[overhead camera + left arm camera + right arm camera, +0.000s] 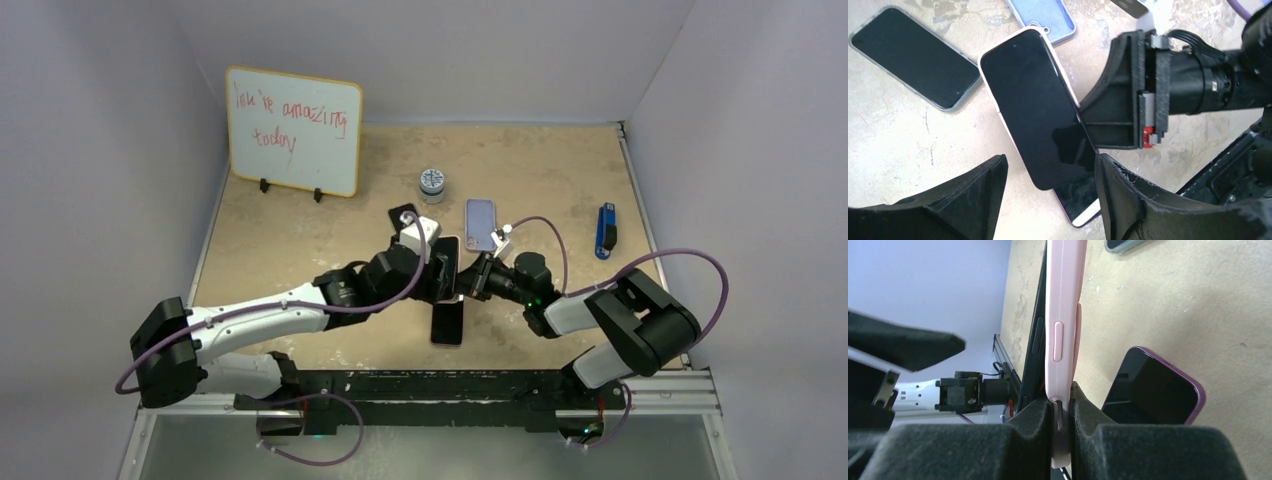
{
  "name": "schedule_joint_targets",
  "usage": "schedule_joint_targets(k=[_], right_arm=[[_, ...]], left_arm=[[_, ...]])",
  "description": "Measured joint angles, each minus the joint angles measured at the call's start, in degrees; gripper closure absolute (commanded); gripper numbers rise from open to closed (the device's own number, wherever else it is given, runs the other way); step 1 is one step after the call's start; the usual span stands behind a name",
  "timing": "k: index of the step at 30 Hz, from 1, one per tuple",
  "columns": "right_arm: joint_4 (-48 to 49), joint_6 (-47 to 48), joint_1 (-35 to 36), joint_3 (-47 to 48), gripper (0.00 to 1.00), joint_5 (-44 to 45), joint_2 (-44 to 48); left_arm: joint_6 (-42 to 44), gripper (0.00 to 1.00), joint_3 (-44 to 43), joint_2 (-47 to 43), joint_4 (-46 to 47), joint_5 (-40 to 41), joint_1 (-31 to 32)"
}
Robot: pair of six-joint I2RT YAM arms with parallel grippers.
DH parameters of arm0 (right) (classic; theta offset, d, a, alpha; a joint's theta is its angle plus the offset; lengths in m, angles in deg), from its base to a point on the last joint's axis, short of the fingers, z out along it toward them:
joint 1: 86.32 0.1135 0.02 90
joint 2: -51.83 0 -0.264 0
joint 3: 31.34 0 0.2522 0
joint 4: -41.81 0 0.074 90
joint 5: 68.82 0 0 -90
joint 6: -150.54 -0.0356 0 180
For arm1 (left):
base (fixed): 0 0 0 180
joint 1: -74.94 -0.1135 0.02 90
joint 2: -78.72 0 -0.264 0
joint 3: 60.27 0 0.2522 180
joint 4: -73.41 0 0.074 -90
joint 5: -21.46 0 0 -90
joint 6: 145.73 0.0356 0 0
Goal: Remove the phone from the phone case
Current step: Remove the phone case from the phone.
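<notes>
A black phone (pixel 1040 112) sits in a pink case (pixel 1064 315), lifted off the table between both arms (pixel 446 262). My right gripper (pixel 1062 407) is shut on the case's side edge; it shows as a black block in the left wrist view (pixel 1120 100). In the right wrist view the phone's dark edge (pixel 1034 345) stands a little apart from the case. My left gripper (pixel 1050 167) is open, its fingers (pixel 990 182) on either side of the phone's lower end. The right-hand finger is still short of the phone's corner and the left-hand one is apart from it.
A purple-edged phone (pixel 448 322) lies on the table under the held one. A lilac case (pixel 480 223) and a dark phone in a clear case (pixel 403 213) lie further back. A small jar (pixel 432 182), a whiteboard (pixel 293 130) and a blue tool (pixel 605 230) stand around.
</notes>
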Motion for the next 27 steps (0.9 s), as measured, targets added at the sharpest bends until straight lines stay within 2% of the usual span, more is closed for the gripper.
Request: schedule_joint_targets(k=[4,11,17,27], right_arm=[[-2.6,-0.11,-0.13,0.0,1.0,0.52,1.25],[-5.68,-0.11,-0.13,0.02,1.0,1.44,4.35],[-8.13,-0.07,-0.13,0.02,1.0,1.57,6.69],[-11.43,0.15,-0.17,0.02,1.0,1.9,10.32]], left_arm=[[2.32,0.34,-3.48,2.38,-3.21,8.07,6.69],[4.07,0.34,-9.92,11.26,-8.0,17.79,13.79],[4.07,0.35,-14.69,18.36,-13.11,24.59,16.46],[4.0,0.49,-20.94,26.47,-18.62,34.27,18.43]])
